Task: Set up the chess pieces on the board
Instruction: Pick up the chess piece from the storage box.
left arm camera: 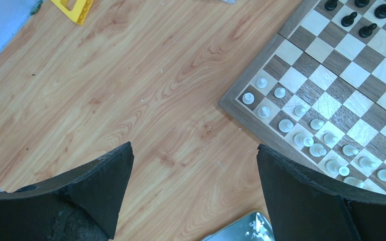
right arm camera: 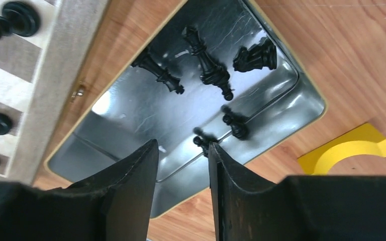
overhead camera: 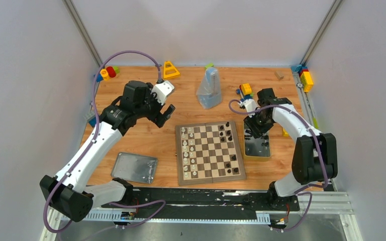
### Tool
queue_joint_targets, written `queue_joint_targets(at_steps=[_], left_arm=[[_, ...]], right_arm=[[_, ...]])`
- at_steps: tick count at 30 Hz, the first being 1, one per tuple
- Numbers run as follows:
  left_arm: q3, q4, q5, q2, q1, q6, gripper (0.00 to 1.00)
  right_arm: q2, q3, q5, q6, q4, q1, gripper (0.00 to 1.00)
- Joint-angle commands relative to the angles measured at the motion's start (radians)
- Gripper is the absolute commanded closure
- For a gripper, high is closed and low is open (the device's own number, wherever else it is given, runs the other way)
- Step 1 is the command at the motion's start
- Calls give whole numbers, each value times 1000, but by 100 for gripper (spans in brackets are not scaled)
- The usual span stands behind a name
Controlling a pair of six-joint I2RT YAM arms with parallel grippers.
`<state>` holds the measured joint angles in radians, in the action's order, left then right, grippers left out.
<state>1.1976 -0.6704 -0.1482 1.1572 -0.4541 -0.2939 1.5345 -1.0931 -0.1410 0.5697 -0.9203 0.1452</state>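
Chess pieces (right arm camera: 208,65), five black ones, lie in one silver tin (right arm camera: 130,115) across the frame's upper middle. The lowest pawn (right arm camera: 201,141) sits at the tip of the right gripper (right arm camera: 183,145), whose jaws stand narrowly apart and empty. Over the tabletop (left arm camera: 156,100) the left gripper (left arm camera: 195,148) gapes wide, with the board (left arm camera: 331,105) at upper right.

Shiny metal tin (right arm camera: 130,120), matt wooden board (overhead camera: 212,150)

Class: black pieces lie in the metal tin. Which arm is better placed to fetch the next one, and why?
Right: the right gripper hangs directly over the tin and the black pieces inside; the left gripper sits open over bare table on the board's far side.
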Motion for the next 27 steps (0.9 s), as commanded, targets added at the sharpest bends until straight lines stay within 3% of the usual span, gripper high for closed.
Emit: queue_joint_targets(at_steps=[1,10,27], left_arm=[[20,13,-14,14,4,-8,0],[17,12,-12,19,4,-11,0],[28,10,-10,39,5,-11,0]], right_arm=[[40,-21,85,155,53,-1,59],[88,-32,94,318,54,-2,60],[155,9,140,437,90,3,63]])
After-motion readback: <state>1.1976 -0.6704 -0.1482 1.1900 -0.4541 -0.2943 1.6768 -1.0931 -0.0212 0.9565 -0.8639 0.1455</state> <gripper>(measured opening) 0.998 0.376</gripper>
